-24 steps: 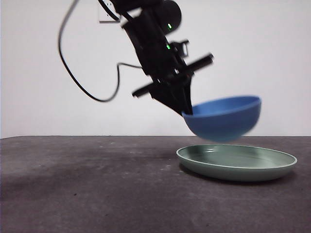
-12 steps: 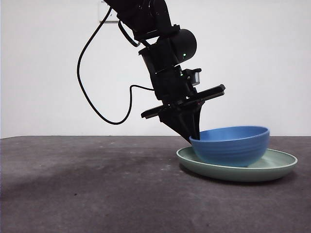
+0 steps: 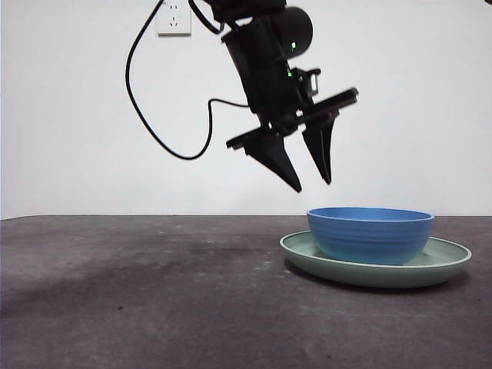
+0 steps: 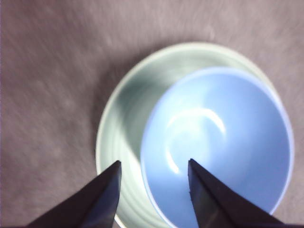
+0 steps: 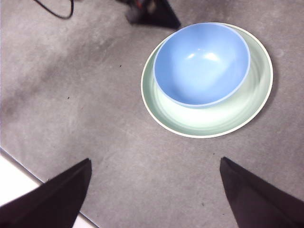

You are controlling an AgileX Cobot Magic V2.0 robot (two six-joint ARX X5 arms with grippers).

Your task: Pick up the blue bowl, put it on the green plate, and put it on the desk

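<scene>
The desk [image 3: 138, 300] spread dark and mottled toward the wall. On it lay the green plate [image 3: 446, 261], flat, and the blue bowl [image 3: 370, 234] stood upright inside the plate, set off-centre so that one side of its wall came near the plate's rim [image 5: 164, 124]. The left gripper [image 3: 311, 183] hung in the air above the bowl's rim, apart from it, its two jaws partly open with nothing between them. A black cable [image 3: 150, 123] looped down behind that arm. The right gripper [image 5: 154, 190] waited high above the desk, well back from the plate, jaws parted and empty. Beyond the bowl, a white socket [image 3: 174, 18] sat on the pale wall.
</scene>
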